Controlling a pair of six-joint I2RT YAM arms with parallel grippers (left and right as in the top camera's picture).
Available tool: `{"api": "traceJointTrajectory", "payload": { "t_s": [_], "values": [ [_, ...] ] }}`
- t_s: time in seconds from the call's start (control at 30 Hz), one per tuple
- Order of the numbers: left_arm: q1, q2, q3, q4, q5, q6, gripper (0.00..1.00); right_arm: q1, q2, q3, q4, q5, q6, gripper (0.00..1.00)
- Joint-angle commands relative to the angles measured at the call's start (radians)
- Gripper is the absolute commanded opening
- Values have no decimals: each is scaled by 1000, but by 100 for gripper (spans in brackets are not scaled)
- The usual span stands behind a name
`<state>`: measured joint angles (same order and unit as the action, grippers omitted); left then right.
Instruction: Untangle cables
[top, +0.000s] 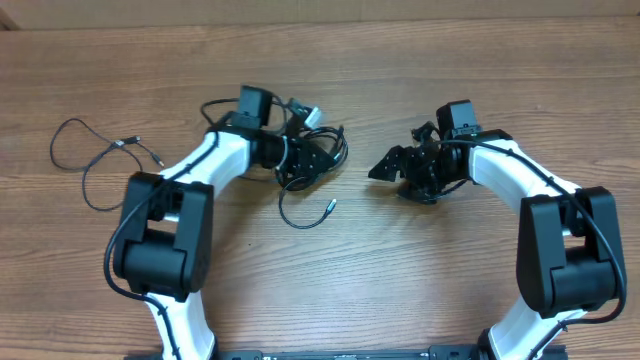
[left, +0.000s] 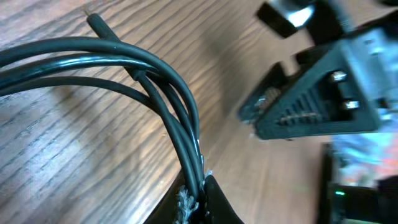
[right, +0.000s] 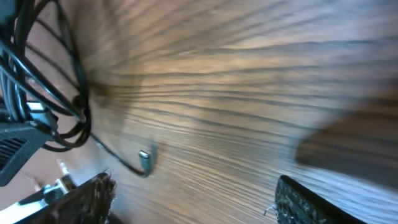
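Note:
A tangle of thin black cables (top: 322, 150) lies at the table's middle, with one loop trailing toward me and ending in a silver plug (top: 330, 206). My left gripper (top: 303, 163) is shut on several strands of that bundle (left: 155, 74), pinched between the jaws at the bottom of the left wrist view (left: 200, 198). My right gripper (top: 398, 175) hovers just right of the tangle, open with nothing between its fingers (right: 199, 199). The right wrist view shows the silver plug (right: 144, 158) and the bundle's loops (right: 59, 93) to its left.
Apart from the tangle, a single black cable (top: 90, 160) lies looped at the far left of the wooden table (top: 450, 290). A white-tipped part of my left gripper pokes out at the tangle's far side. The right gripper's fingers (left: 311, 106) fill the right side of the left wrist view.

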<state>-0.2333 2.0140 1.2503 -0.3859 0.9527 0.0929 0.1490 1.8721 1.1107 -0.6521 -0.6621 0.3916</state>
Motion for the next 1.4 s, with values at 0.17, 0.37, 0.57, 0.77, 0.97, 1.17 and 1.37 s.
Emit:
{"api": "traceJointTrajectory", "payload": {
  "t_s": [0.17, 0.37, 0.57, 0.77, 0.97, 1.17, 1.37],
  "values": [
    [24, -34, 22, -6, 179, 16, 7, 61, 4, -5, 170, -199, 11, 74],
    [29, -34, 22, -6, 227, 16, 8, 116, 4, -5, 215, -192, 24, 67],
    [64, -34, 22, -7, 300, 11, 8, 157, 4, -5, 259, -97, 34, 70],
    [123, -34, 22, -18, 454, 11, 8, 160, 4, -5, 354, -61, 113, 69],
    [181, -34, 22, -46, 485, 12, 8, 185, 4, -5, 382, 93, 211, 70],
    [194, -34, 21, -57, 446, 15, 9, 204, 4, -5, 285, 275, 251, 70],
    [193, -34, 20, -63, 424, 17, 10, 204, 4, -5, 328, 99, 127, 72]
  ]
}}
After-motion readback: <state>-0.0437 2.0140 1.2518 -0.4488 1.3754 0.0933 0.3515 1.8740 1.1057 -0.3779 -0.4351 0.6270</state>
